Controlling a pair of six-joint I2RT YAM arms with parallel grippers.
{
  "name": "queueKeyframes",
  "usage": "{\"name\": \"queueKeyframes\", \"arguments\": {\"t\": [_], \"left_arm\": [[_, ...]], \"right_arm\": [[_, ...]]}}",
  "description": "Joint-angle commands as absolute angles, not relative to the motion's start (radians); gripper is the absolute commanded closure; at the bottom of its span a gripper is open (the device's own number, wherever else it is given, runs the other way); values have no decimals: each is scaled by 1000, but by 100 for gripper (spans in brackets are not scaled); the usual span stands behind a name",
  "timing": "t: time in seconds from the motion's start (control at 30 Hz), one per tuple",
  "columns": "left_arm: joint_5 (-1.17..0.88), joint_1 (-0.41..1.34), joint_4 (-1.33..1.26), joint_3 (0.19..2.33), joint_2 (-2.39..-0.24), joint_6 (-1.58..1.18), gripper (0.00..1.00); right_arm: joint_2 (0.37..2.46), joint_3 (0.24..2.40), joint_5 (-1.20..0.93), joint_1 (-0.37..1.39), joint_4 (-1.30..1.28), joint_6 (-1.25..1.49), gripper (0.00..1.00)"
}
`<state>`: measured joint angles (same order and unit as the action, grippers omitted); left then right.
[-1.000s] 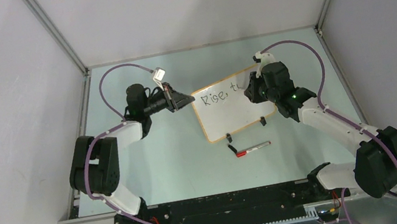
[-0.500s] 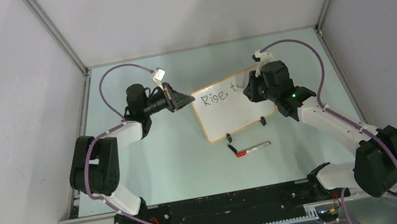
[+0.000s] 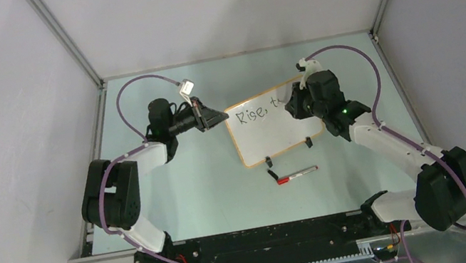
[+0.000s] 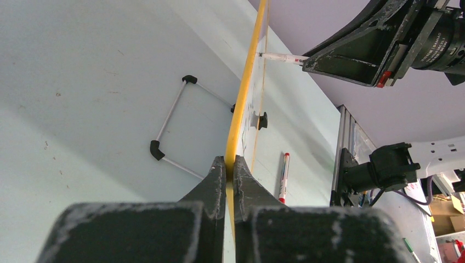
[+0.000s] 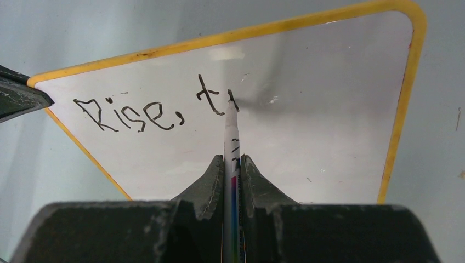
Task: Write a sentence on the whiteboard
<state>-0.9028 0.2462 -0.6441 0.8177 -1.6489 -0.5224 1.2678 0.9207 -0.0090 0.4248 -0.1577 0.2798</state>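
The whiteboard, white with an orange frame and two black clip feet, stands tilted mid-table. My left gripper is shut on its left frame edge. My right gripper is shut on a white marker, whose tip touches the board face. The sentence reads "Rise, t" plus a short started stroke in black; in the top view my right arm hides what follows the "t". The marker also shows in the left wrist view.
A second marker with a red cap lies on the table in front of the board, also in the left wrist view. A small black cap piece lies by it. A wire stand sits behind the board.
My right gripper has shifted very slightly along the board with the marker. The left gripper and the board have not moved.
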Motion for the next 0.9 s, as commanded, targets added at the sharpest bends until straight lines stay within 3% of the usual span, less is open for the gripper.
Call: {"name": "queueKeyframes", "arguments": {"t": [0.0, 0.87], "left_arm": [[-912, 239, -652, 831, -1610, -490, 97], [-913, 238, -651, 832, -1610, -488, 97]], "right_arm": [[1274, 965, -5, 414, -123, 275, 100], [1290, 979, 0, 394, -124, 289, 100]]}}
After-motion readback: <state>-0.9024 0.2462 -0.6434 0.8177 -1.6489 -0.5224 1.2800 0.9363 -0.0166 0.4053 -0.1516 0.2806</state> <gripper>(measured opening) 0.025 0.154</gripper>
